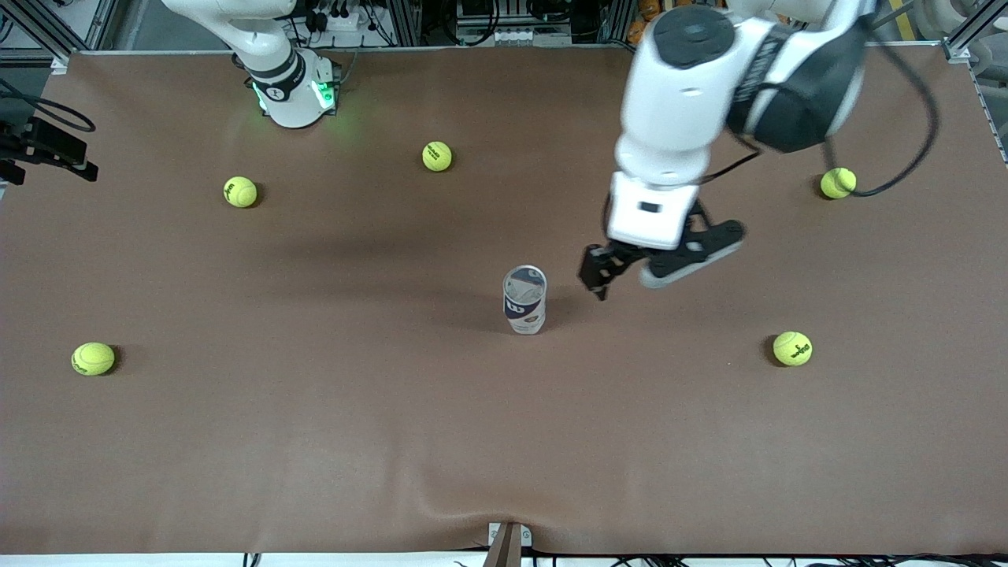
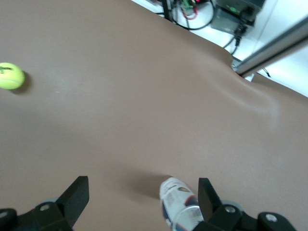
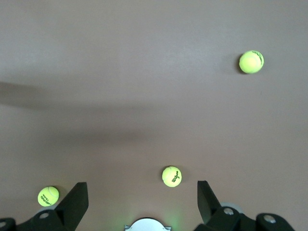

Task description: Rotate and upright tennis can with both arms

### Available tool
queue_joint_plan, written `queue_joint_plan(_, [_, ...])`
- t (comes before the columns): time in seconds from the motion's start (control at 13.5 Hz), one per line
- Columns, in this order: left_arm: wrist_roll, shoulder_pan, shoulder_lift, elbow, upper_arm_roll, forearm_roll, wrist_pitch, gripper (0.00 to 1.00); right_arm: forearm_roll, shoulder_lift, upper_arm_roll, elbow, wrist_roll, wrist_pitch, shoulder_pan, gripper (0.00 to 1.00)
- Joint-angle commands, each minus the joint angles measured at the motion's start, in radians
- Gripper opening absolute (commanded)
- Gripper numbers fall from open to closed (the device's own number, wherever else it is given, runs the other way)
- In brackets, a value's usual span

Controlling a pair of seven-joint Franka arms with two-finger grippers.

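The tennis can (image 1: pixel 524 299) stands upright near the middle of the brown table, with its silver rim on top and its white-and-navy label showing. My left gripper (image 1: pixel 630 276) hangs open and empty high above the table, beside the can toward the left arm's end and apart from it. In the left wrist view the can (image 2: pixel 180 204) shows close to one finger (image 2: pixel 206 192) of the wide-open left gripper (image 2: pixel 142 187). My right gripper (image 3: pixel 142 190) is open and empty, high over the table near its own base (image 1: pixel 295 90). It is at the left edge of the front view.
Several yellow-green tennis balls lie scattered on the table: one (image 1: pixel 437 156) and another (image 1: pixel 240 191) near the right arm's base, one (image 1: pixel 93 358) toward the right arm's end, and two (image 1: pixel 792 348) (image 1: pixel 837 183) toward the left arm's end. The table's front edge (image 1: pixel 504 543) is nearest the camera.
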Motion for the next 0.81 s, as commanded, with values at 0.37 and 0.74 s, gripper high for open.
queue_joint_plan(0.37, [0.524,0.268,-0.162,-0.039,-0.009,-0.157,-0.27,1.0,-0.028,-0.017,0.011,-0.011,0.056,0.008,0.005,1.0])
queue_joint_plan(0.74, [0.781,0.366,-0.26,-0.172,-0.009,-0.158,-0.304,1.0,-0.028,-0.018,0.012,-0.011,0.055,0.008,0.011,1.0])
